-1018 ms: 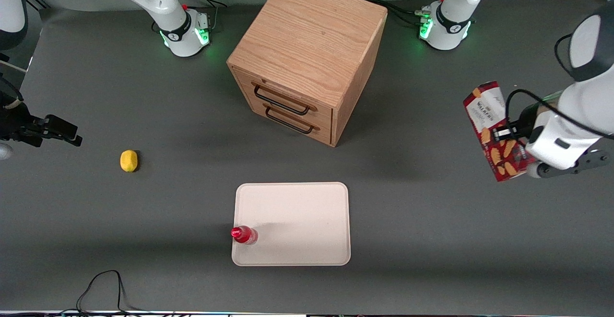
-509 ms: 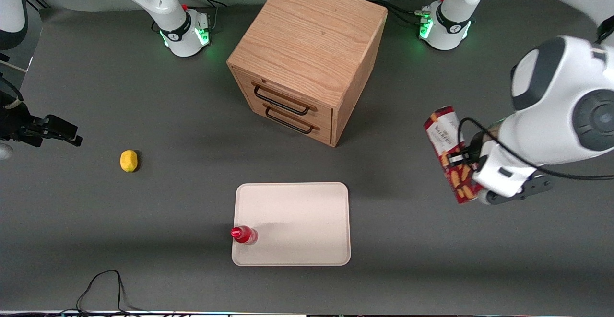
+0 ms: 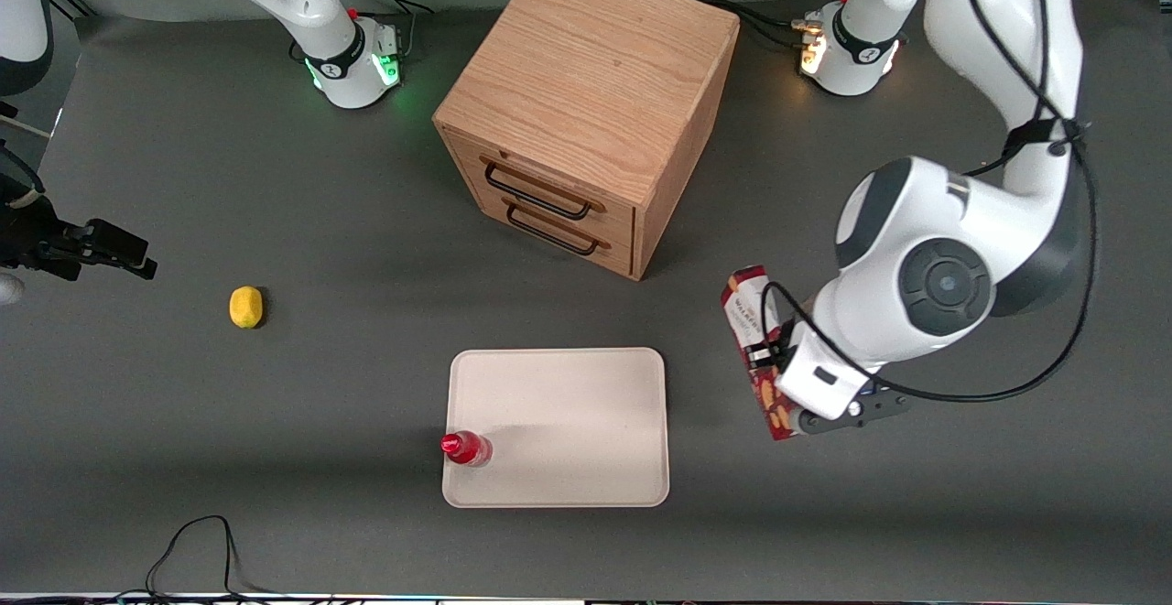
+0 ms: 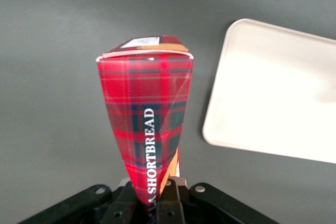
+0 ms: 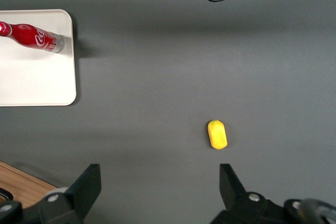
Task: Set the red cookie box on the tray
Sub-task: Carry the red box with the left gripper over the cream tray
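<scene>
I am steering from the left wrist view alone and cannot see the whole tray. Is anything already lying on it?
Observer: Yes. A small red-capped bottle lies on the tray, at the corner nearest the front camera toward the parked arm's end.
Operator: Is the box over the tray yet?
Observer: No. The gripper, shut on the red cookie box, is beside the tray, toward the working arm's end, over bare table.
Operator: Anything else close by?
Observer: A wooden drawer cabinet stands farther from the front camera than the tray, apart from the box.
</scene>
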